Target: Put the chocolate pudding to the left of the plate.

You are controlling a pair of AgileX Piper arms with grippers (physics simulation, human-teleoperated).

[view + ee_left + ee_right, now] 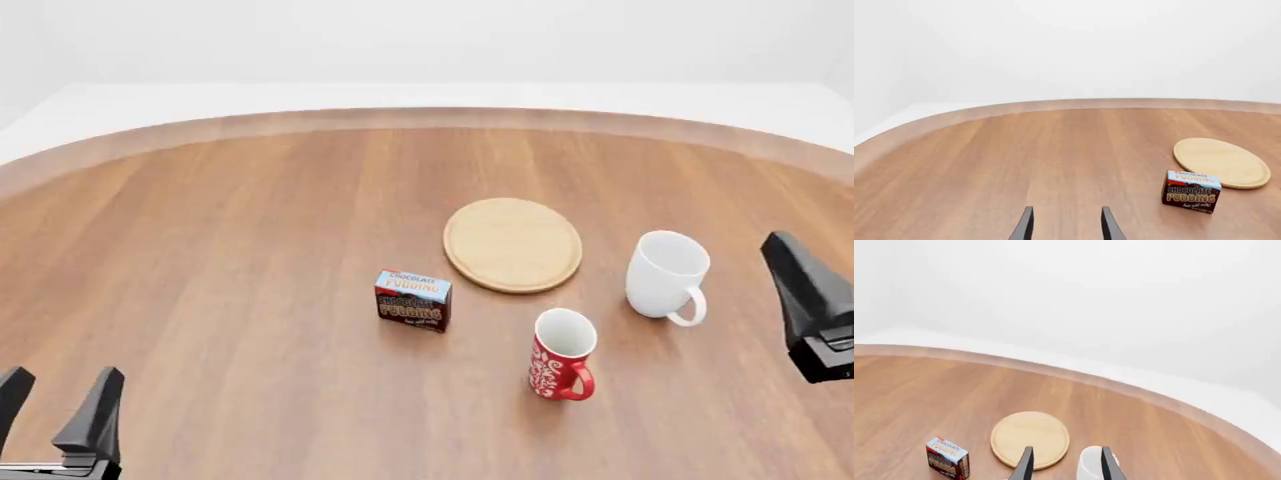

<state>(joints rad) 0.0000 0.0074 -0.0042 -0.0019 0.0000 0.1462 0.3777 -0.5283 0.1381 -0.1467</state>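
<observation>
Upright brown-and-blue chocolate pudding (412, 299) carton

The table (240, 250) is smooth wood-grain; the plate (513, 244) pale matt wood; both mugs look glossy; the pudding carton (412, 299) printed card.

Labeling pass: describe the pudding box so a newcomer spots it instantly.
Start at the round tan plate mid-table. Just off its near-left edge stands the chocolate pudding, apart from the plate. It is the only box: dark brown, orange lettering, light blue top, unlike the two mugs.
</observation>
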